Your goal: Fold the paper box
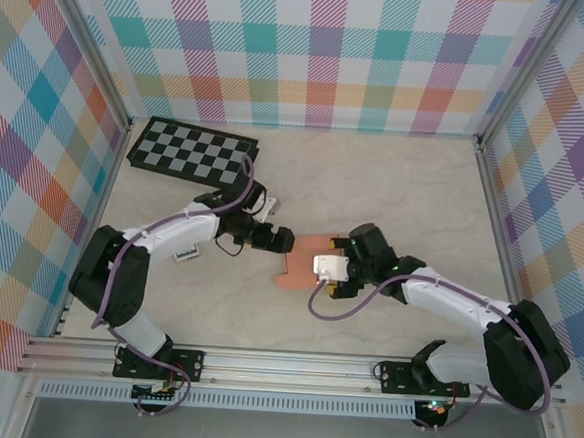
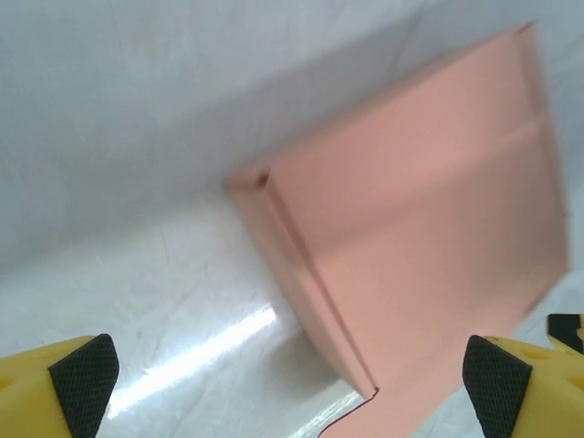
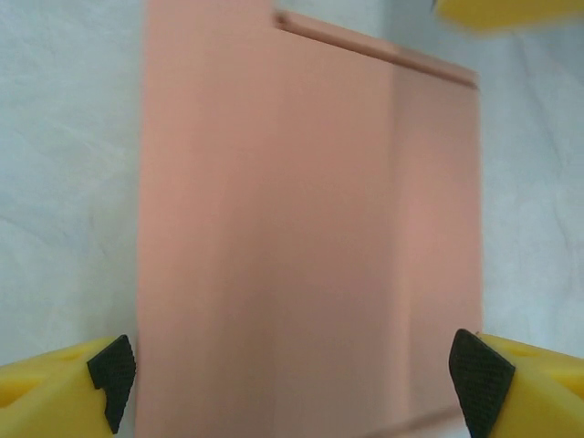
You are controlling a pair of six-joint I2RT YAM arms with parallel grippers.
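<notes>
we see paper box (image 1: 304,265) lying flat mid-table (image 1: 405,177), between our two arms, left gripper (image 2: 292,388) spread wide at its left edge, right gripper (image 3: 294,379) spread wide above the card, checkerboard (image 1: 191,152) well apart, back left

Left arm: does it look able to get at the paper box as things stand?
Probably yes: the left pincer is open beside the paper box, nothing between them. The right pincer sits open over the box too, so room may be tight.
</notes>
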